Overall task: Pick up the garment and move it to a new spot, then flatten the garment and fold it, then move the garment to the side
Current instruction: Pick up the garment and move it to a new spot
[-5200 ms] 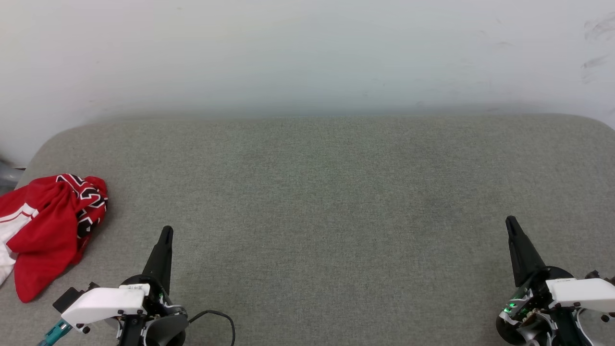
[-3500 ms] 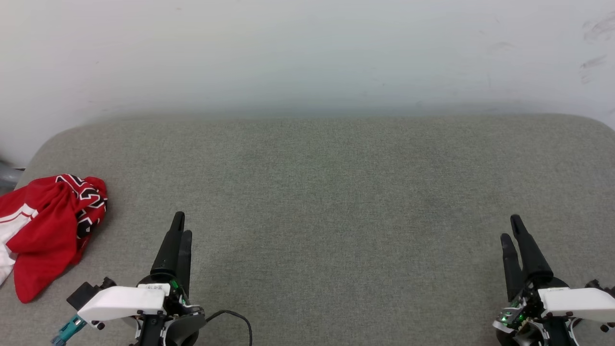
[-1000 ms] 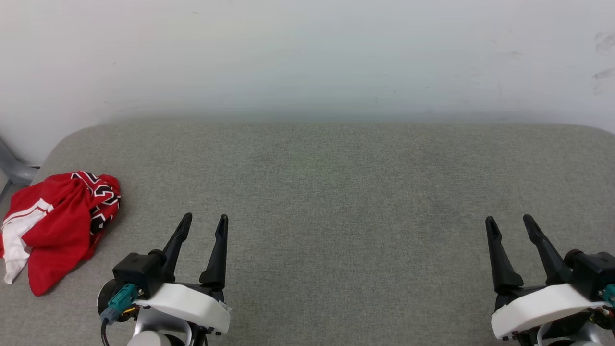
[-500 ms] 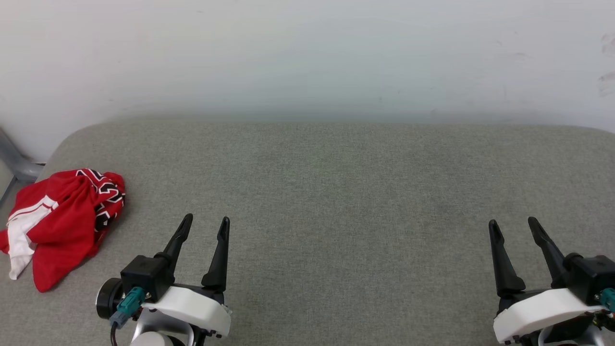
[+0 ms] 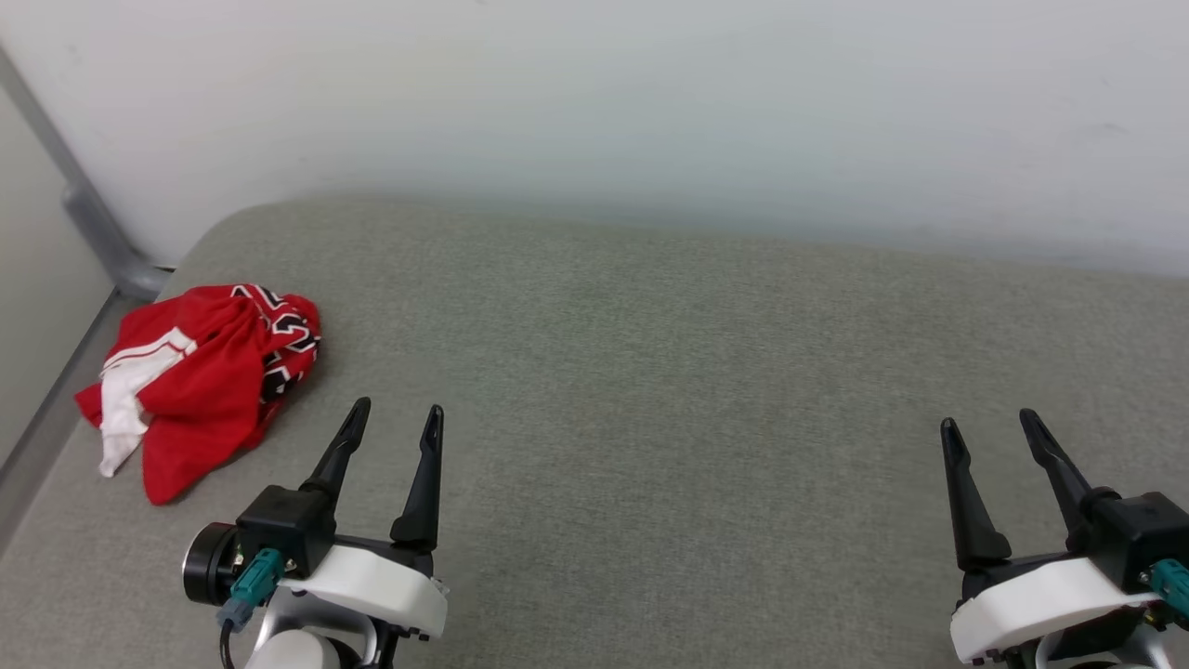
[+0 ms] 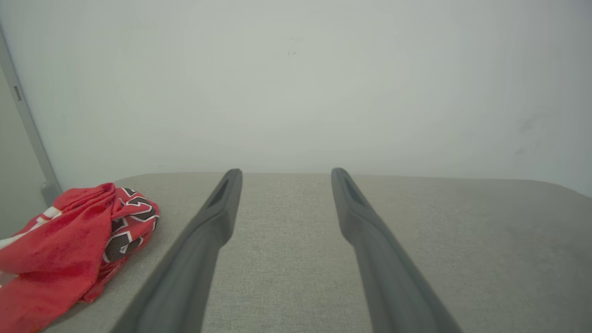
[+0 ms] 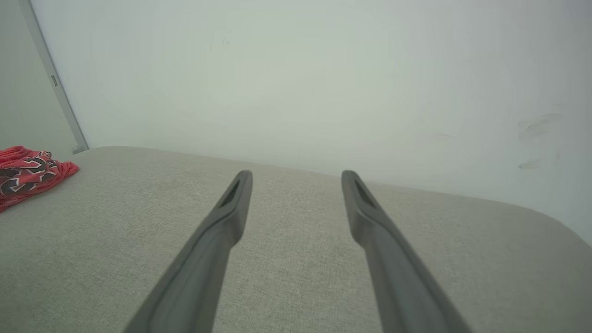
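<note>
Ok so here's the scene: the garment (image 5: 209,376) is sitting in a crumpled heap near the far left corner of the grey fabric-covered tabletop (image 5: 650,372), close to its left edge. It's mostly red. A bit of white sleeve with a thin red stripe pokes out on its left side, and some black-and-white lettering shows on the bunched-up part at the right. Nothing is touching it. The left pincer (image 5: 398,409) is over the near left part of the tabletop, both dark fingers spread apart with bare grey cloth between them, so it's open and holding nothing. It's near the garment but clearly apart from it, a bit to the right and closer to the robot. In the left wrist view you look out between the fingers of the left pincer (image 6: 285,173), and the garment (image 6: 69,259) lies off to the left of the left finger, not between the two. The right pincer (image 5: 988,420) is way over on the near right side, well apart from the garment, and it's spread wide and empty too. In the right wrist view the right pincer (image 7: 297,175) points across bare tabletop toward the pale wall (image 7: 323,69), with just a scrap of the garment (image 7: 27,173) at the far left edge. A grey bar (image 5: 93,223) runs down the wall by the tabletop's left corner, just behind the garment. The left wrist has a white cover and a teal plug (image 5: 251,576) sticking out.
</note>
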Robot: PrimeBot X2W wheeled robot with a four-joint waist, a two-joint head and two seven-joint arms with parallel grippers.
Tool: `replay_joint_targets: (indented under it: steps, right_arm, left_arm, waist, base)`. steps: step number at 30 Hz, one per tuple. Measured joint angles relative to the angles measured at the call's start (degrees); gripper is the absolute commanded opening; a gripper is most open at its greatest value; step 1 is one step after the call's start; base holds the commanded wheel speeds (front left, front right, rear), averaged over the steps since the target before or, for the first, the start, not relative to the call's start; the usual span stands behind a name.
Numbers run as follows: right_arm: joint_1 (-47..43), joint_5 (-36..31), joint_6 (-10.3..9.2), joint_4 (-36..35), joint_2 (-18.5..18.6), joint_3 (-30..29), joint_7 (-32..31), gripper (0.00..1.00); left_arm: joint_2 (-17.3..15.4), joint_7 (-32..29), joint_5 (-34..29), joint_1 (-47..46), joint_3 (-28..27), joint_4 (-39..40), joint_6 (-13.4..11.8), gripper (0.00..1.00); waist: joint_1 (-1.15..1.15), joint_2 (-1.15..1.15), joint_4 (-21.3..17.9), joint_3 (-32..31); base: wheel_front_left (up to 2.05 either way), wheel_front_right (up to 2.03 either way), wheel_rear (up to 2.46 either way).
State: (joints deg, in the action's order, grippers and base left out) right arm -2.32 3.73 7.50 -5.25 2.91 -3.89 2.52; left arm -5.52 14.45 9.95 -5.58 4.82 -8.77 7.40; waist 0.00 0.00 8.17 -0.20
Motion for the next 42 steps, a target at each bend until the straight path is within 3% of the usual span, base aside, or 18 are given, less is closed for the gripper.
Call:
replay_joint_targets:
  steps: [6,24,35,42]
  right_arm:
    - [0.0,-1.5,0.0,-0.8,0.0,1.3,0.5,1.0]
    - [1.3,0.5,0.01,-0.9,0.0,3.7,0.6,1.0]
    - [4.3,0.1,0.01,-0.2,0.0,4.5,0.0,1.0]
    - [5.9,-2.8,0.01,-3.2,0.1,4.2,-2.2,1.0]
  left_arm:
    - [0.0,0.5,-1.8,-0.1,-1.3,0.2,0.0,1.0]
    - [0.5,0.6,1.7,0.1,-3.8,1.2,0.1,1.0]
    - [1.1,0.6,1.8,-0.1,-6.1,1.4,0.1,1.0]
    - [1.8,0.6,3.5,-6.9,-6.7,-1.5,0.1,1.0]
  waist:
    - [0.0,0.0,5.3,0.2]
    - [0.0,0.0,21.2,0.8]
    - [0.0,0.0,22.4,3.5]
    - [0.0,0.0,22.3,7.3]
  base:
    - [0.0,0.0,0.0]
    - [0.0,0.0,0.0]
    - [0.0,0.0,0.0]
    - [0.0,0.0,0.0]
